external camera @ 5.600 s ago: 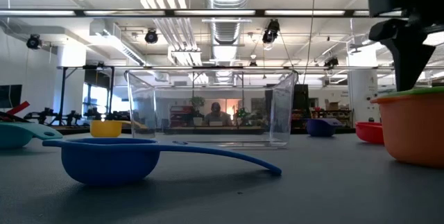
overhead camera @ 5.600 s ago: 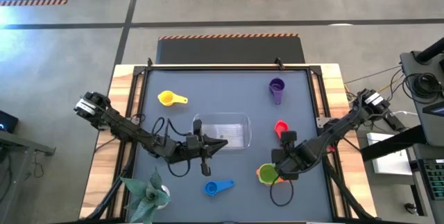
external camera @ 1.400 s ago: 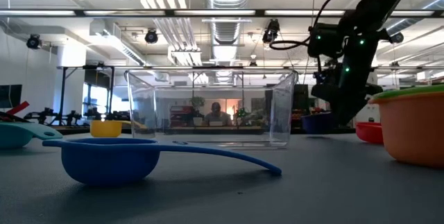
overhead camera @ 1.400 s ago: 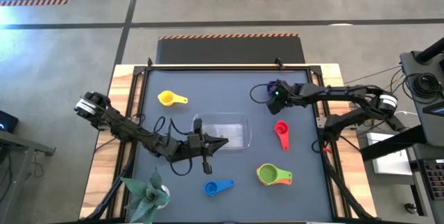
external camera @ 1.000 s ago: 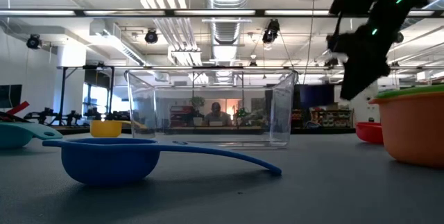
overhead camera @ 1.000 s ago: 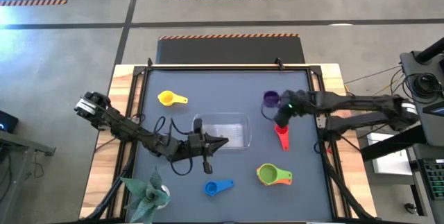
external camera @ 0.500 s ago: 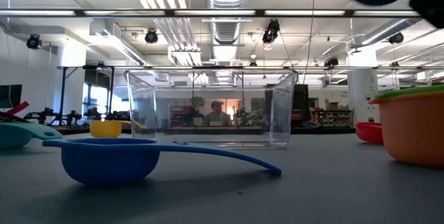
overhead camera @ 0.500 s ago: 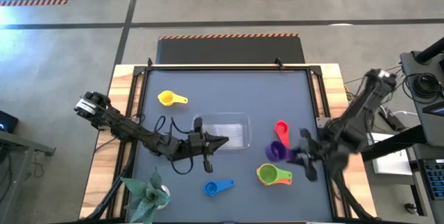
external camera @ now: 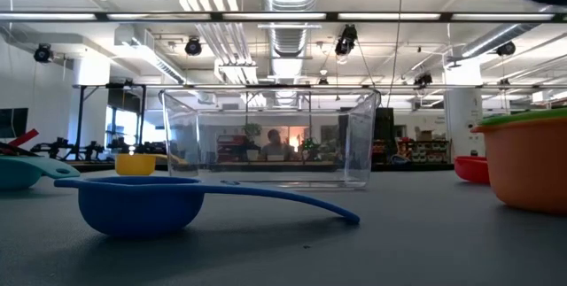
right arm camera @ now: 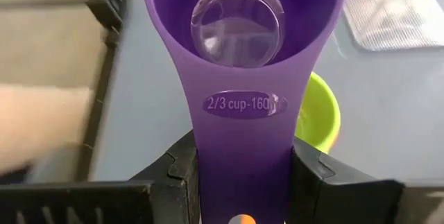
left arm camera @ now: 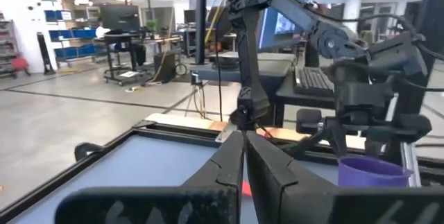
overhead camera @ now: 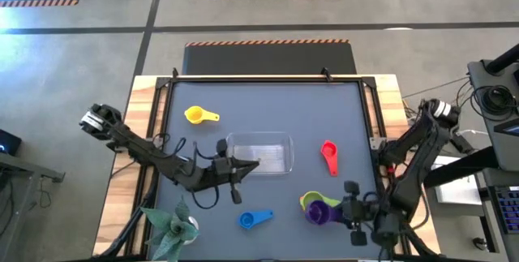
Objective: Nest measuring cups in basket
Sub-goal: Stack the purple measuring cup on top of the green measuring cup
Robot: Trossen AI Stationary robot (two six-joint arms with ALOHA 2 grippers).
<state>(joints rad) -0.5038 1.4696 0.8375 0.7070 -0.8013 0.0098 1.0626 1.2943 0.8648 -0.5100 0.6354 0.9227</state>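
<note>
My right gripper [overhead camera: 340, 211] is shut on a purple measuring cup [overhead camera: 319, 212] and holds it in the air near the table's front right. The cup hangs just beside and above a green cup nested in an orange one [overhead camera: 310, 202]. The clear basket [overhead camera: 259, 153] stands mid-table. My left gripper [overhead camera: 246, 166] is shut and holds nothing, level at the basket's near left side. On the mat lie a red cup [overhead camera: 328, 155], a yellow cup [overhead camera: 199, 115] and a blue cup [overhead camera: 254, 218]. A teal cup [external camera: 18, 173] shows at the low view's left edge. My right gripper pinches the purple cup's flat handle [right arm camera: 243, 161] between its two fingers [right arm camera: 173, 175], one on each long edge. The fingers come from the table's right, slanting down, and lie along the handle. The bowl [right arm camera: 239, 16] sticks out ahead, mouth up, lifted clear of the table.
A green artificial plant [overhead camera: 173, 226] stands at the near left corner. A raised black frame [overhead camera: 259, 79] borders the mat, and cables loop beside my left arm [overhead camera: 190, 152]. Bare mat lies between the yellow cup and the far right corner.
My right gripper has swung with the purple cup from the table's far right, over the red cup, toward the near edge, rolling and tipping downward as it went. The cup stays lifted clear. My left gripper has shifted slightly toward the table's left.
</note>
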